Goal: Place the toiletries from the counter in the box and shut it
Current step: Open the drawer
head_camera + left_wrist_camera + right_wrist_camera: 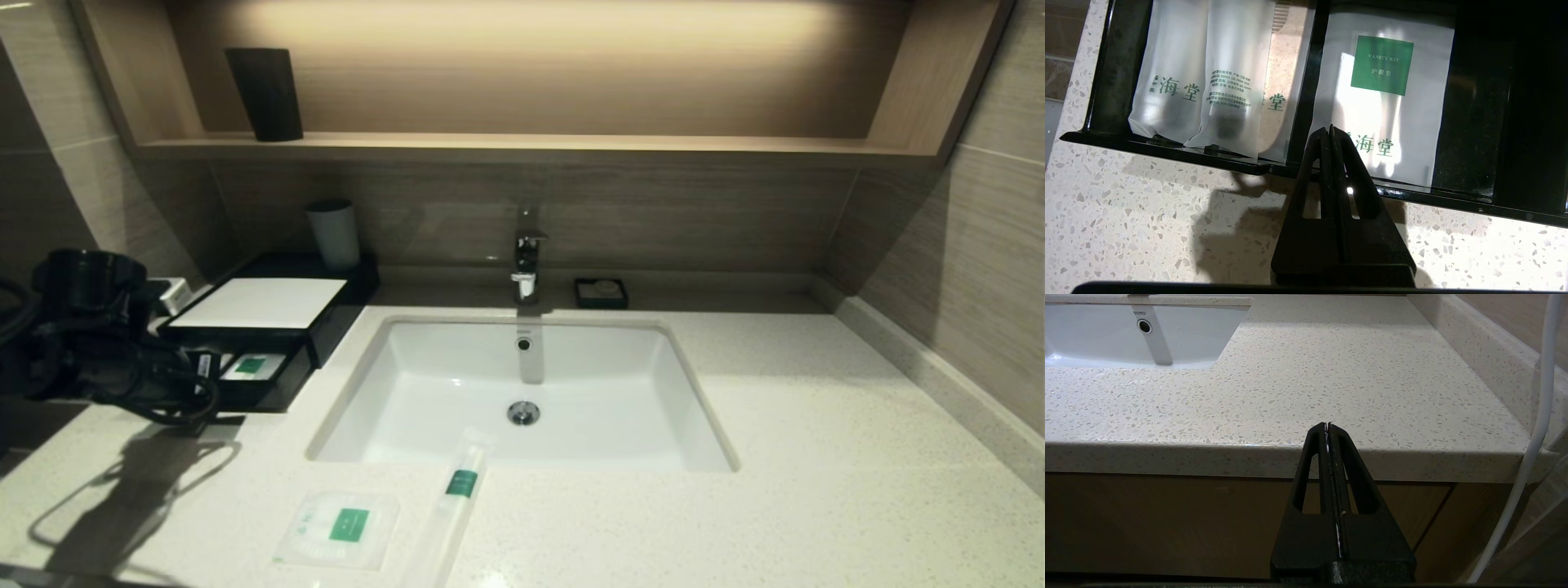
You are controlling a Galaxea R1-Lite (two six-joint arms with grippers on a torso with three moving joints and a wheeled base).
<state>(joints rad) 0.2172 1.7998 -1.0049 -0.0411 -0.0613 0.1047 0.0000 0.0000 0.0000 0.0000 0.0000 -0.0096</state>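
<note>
Black box [269, 327] drawer open | left gripper [1329, 130] closed at its front

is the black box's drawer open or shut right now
Open: the box drawer is pulled out, with packets visible inside.

Square packet [341, 528] lies flat at seven o'clock on the counter [816, 457]; slim packet [454, 510] beside it, tip over the basin rim. Black box [269, 327] at ten o'clock, drawer open.
</note>
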